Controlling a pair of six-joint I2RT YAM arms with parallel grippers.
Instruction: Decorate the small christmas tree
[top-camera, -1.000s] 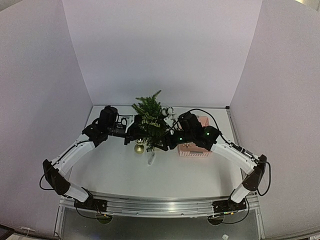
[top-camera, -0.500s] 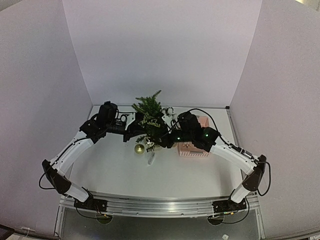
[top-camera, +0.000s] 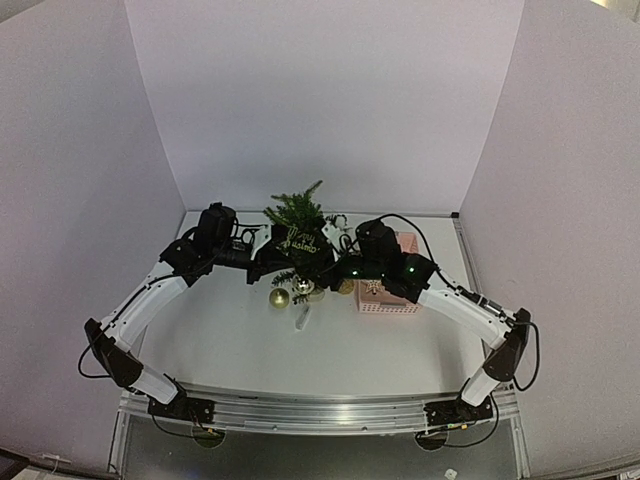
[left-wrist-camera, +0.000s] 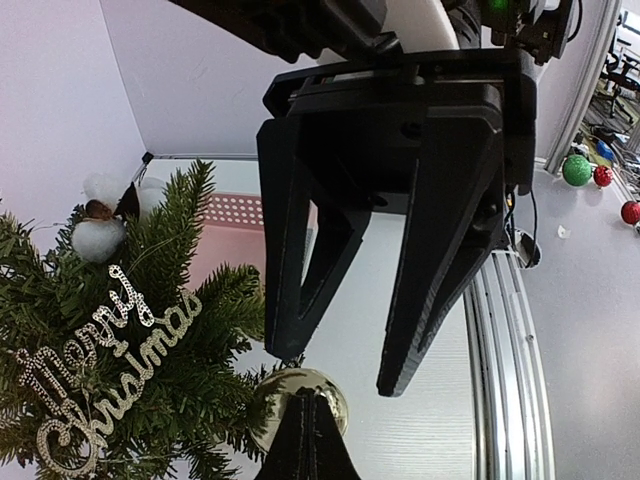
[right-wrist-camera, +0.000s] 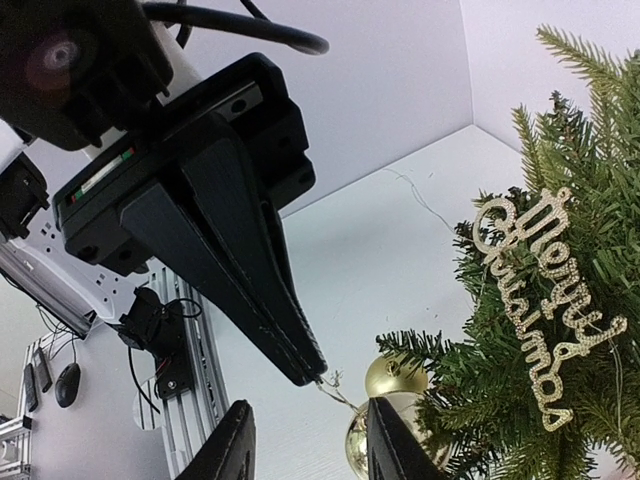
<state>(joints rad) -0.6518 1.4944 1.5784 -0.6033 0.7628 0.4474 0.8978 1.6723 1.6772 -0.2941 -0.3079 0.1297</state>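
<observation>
Tree (top-camera: 298, 222) stands upright at centre back of the table (top-camera: 230, 340), between the two grippers. The left gripper (right-wrist-camera: 312, 370) is pressed closed on a thread (right-wrist-camera: 338, 392) that leads to a gold bauble (right-wrist-camera: 357, 437). In the right wrist view the tree fills the right of the frame, just beyond the bauble, so hanging it looks like a short push rightward there. The right gripper (left-wrist-camera: 340, 368) faces the left one with jaws spread wide, holding nothing.
</observation>
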